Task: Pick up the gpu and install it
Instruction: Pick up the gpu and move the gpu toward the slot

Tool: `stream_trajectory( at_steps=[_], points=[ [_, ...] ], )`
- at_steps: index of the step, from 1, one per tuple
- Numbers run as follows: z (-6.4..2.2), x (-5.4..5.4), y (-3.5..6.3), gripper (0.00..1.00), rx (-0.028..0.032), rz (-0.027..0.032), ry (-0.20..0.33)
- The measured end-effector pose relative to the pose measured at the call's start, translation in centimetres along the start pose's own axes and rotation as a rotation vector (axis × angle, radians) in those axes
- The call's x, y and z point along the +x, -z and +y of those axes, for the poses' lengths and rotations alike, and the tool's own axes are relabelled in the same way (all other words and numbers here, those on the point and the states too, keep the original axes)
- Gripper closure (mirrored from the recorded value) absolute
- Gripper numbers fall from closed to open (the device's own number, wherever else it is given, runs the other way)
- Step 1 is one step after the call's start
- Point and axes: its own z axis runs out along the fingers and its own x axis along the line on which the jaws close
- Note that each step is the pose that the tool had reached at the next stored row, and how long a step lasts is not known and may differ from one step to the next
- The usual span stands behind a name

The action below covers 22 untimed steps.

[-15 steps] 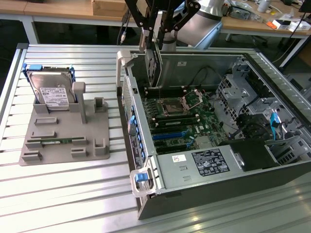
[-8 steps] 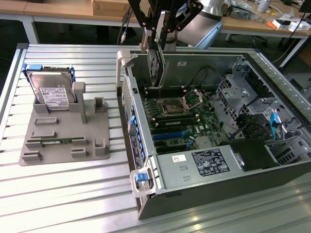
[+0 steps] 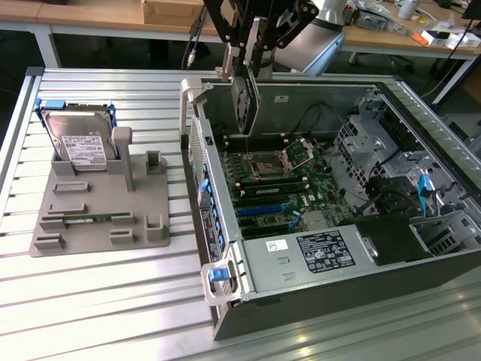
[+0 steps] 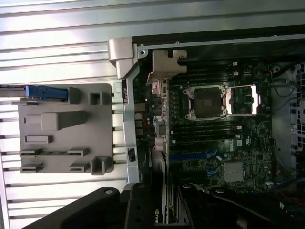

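Hard drive (image 3: pixel 79 143) upright in grey stand (image 3: pixel 98 201)

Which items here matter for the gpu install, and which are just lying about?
In the job: gpu, held by the gripper over the open computer case; motherboard with its blue slots.
Lying about: hard drive, memory stick, both in the grey fixture.

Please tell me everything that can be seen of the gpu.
The gpu is a thin, flat, dark card with a silver metal bracket at one end. It hangs upright on edge, gripped from above by the pincer, over the open computer case, above the motherboard, not yet seated in a slot. A small logo shows on it.
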Motion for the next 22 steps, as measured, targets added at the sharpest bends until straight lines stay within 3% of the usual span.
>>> stream_trajectory(
  at_steps=[22],
  points=[
    [0.1, -1.4, 0.01, 0.75, 0.0002, 0.0032, 0.0]
  ],
)
